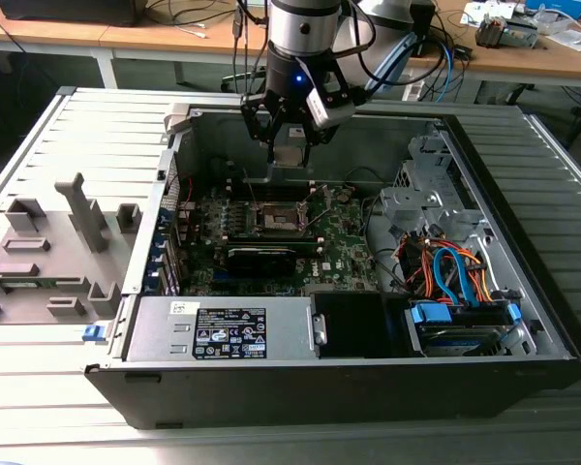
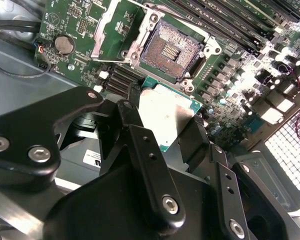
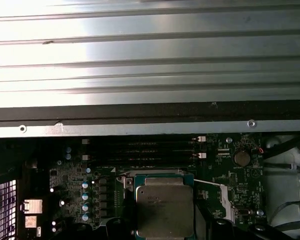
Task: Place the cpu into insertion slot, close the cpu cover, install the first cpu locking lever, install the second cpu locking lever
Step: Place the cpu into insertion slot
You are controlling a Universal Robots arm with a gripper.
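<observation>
Pincer: the pincer [image 1: 289, 143] is clamped on the cpu [image 2: 164, 107], its fingers drawn in to the chip's width and pressing on opposite edges.
Where the cpu is: hanging between the fingertips, in the air above the motherboard [image 1: 344, 242], touching nothing else.
Why that hold: an edge grip leaves the underside free and keeps the chip flat to the board. By my reading, that's so it can go down square.
Insertion slot: the insertion slot [image 2: 172, 50] sits below the pincer and a touch ahead of its tips, bare, with its contact field showing.
Cpu cover: the cpu cover [image 2: 102, 27] looks swung open beside the slot, clear of the pincer's way down.
Look of the cpu: small and square, with a pale silver-grey metal top that catches the light and a thin green rim around it.
</observation>
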